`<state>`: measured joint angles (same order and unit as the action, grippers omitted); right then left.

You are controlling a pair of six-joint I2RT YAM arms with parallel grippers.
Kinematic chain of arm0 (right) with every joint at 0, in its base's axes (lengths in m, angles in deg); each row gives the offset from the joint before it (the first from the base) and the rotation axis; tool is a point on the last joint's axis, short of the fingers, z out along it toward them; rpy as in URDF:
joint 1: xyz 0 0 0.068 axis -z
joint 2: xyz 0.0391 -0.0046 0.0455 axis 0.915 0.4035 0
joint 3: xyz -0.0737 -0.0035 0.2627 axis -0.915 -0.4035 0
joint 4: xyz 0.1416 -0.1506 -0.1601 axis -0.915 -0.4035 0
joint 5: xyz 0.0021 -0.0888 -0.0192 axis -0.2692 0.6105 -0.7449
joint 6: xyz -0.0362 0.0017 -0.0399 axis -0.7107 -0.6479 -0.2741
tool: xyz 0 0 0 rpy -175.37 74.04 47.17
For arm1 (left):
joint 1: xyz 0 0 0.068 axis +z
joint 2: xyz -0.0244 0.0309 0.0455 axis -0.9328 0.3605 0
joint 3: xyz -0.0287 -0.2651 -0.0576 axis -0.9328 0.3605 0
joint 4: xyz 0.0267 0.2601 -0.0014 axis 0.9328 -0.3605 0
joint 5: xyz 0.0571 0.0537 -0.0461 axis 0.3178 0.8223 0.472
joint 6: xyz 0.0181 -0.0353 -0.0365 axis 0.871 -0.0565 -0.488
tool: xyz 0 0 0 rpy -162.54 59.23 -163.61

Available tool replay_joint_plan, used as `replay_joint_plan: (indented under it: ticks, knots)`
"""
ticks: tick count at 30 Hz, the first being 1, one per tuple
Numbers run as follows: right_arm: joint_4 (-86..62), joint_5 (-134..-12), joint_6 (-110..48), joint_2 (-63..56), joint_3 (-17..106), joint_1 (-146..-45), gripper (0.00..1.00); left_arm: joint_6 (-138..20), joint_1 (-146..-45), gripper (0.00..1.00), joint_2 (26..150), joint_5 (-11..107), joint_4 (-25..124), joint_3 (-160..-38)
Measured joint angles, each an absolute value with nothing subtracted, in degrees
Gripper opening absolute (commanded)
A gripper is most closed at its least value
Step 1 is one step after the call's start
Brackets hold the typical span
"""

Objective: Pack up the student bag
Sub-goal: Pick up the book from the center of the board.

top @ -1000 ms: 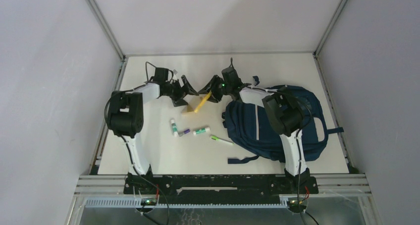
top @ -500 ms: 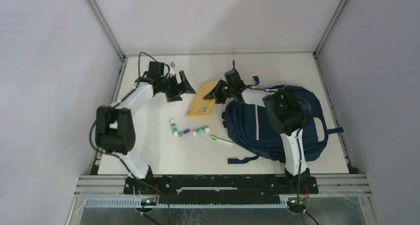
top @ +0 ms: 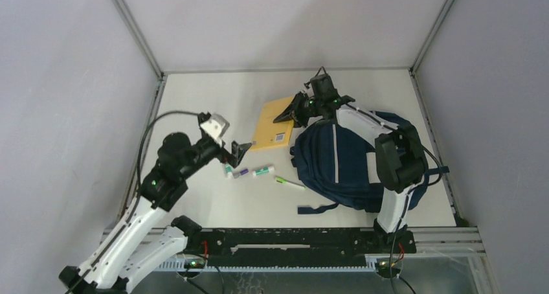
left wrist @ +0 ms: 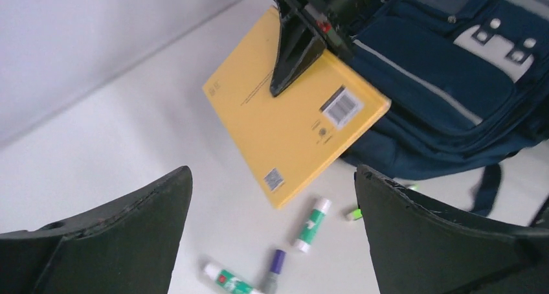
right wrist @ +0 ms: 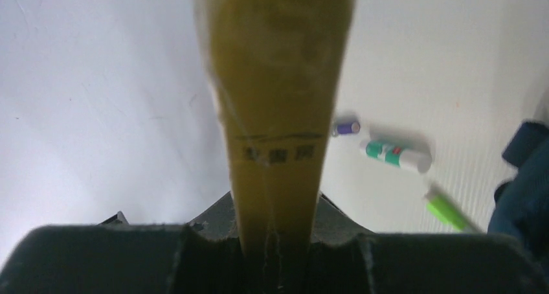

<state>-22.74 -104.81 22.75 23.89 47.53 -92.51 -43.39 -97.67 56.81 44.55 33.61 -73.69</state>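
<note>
The student bag (top: pixel 349 168), navy with white piping, lies flat on the right half of the table; its white front patches show in the left wrist view (left wrist: pixel 447 74). My right gripper (top: pixel 292 113) is shut on the edge of a yellow book, holding it tilted just left of the bag. The book (right wrist: pixel 275 100) runs edge-on out from between my right gripper's (right wrist: pixel 275 245) jaws. My left gripper (top: pixel 238 151) hangs wide open above the pens with nothing in it; in the left wrist view it (left wrist: pixel 272 174) faces the book (left wrist: pixel 291 122).
On the table left of the bag lie two green-and-white glue sticks (top: pixel 228 168) (top: pixel 263 171), a purple marker (top: pixel 241 173) and a green highlighter (top: pixel 289 183). A bag strap (top: pixel 317 208) trails toward the near edge. Metal-framed walls close the table on three sides.
My right gripper closed on the book and carried it back and right, beside the bag. The left arm rose, jaws open.
</note>
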Motion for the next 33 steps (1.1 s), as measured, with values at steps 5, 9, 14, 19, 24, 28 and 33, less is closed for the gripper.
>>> replay_joint_plan:
  ticks: [5,9,14,19,24,28,33]
  knots:
    - [-33.7,-105.6,18.9,20.6,51.1,-92.2,0.00,-31.0,-106.7,1.00,48.1,48.4,37.6,-65.3]
    - [-36.5,-107.0,19.8,17.2,48.5,-92.2,0.00,-24.1,-116.9,1.00,49.4,56.2,39.1,-63.1]
    - [-36.5,-108.0,23.6,14.5,44.8,-92.4,0.00,-18.0,-125.2,1.00,54.1,65.5,42.1,-62.6]
    - [-36.4,-107.8,26.7,14.2,44.0,-93.2,0.00,-15.0,-129.2,0.96,60.2,73.1,46.4,-62.3]
    - [-36.3,-107.9,28.4,14.1,44.0,-95.1,0.00,-13.8,-130.0,0.76,67.0,77.8,49.4,-62.3]
    - [-36.4,-107.9,28.7,14.1,44.0,-95.8,0.00,-13.6,-130.0,0.57,68.2,79.3,51.2,-62.3]
    - [-36.3,-107.3,30.0,14.1,44.0,-96.1,0.01,-13.0,-130.6,0.02,69.7,79.2,52.0,-62.3]
